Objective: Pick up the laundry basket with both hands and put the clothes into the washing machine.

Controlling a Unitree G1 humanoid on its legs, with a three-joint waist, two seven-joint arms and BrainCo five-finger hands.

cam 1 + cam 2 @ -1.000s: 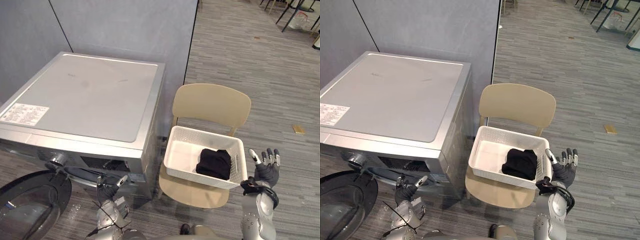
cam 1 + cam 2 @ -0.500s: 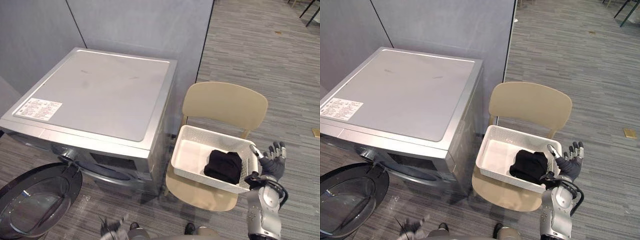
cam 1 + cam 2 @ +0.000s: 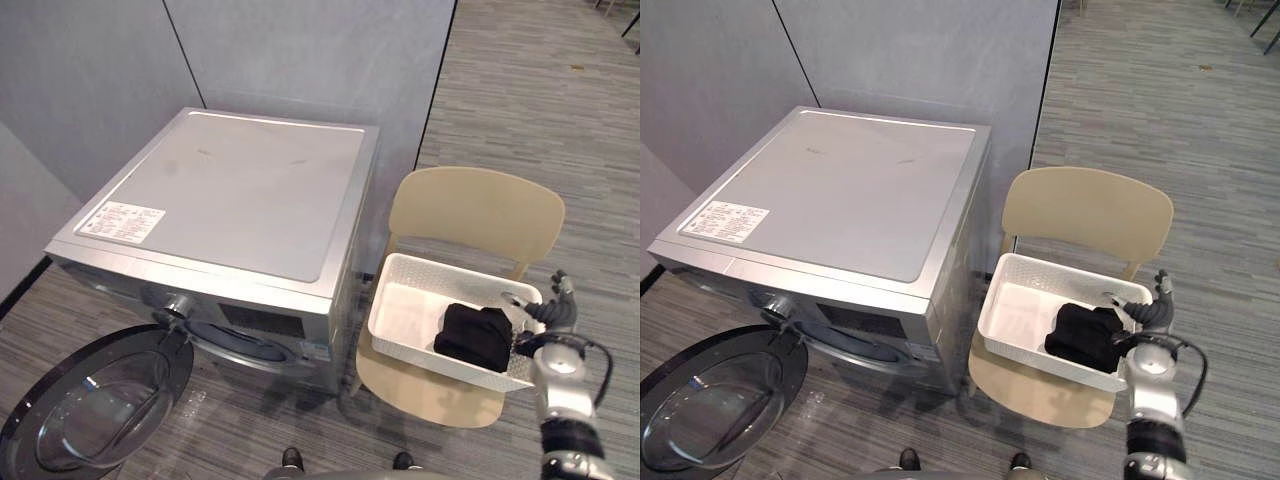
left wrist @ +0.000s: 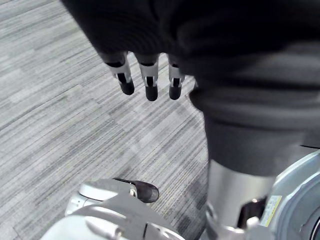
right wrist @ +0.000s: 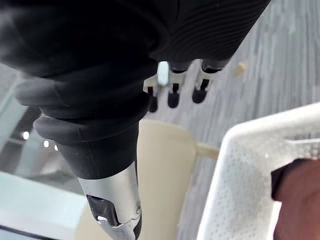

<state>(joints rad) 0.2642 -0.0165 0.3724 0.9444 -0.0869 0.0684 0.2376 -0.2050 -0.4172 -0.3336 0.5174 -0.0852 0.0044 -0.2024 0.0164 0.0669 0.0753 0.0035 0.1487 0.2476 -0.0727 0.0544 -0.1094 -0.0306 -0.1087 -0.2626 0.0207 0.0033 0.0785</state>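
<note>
Grey striped carpet floor (image 3: 560,120) runs under everything I can see, with a plain grey partition wall (image 3: 300,50) behind. One washing machine (image 3: 240,190) stands against that wall: a boxy silver body with a flat, smooth metal top and one white label near its front left corner. Its single round door (image 3: 95,410), dark-rimmed with a glass bowl, hangs swung open. Beside the machine is one chair (image 3: 475,215), beige, with a rounded back and a smooth seat. One laundry basket (image 3: 410,312) sits on that seat; it is white, rectangular plastic with perforated walls. In it lies one lump of black clothes (image 3: 478,335), soft and crumpled, toward the basket's right end.

My right robot hand (image 3: 550,310) is close against the basket's right end, fingers (image 5: 172,87) straight and spread, gripping nothing; I cannot tell whether it touches the rim. The left robot hand (image 4: 148,75) hangs above the floor, fingers straight and loose, holding nothing.
</note>
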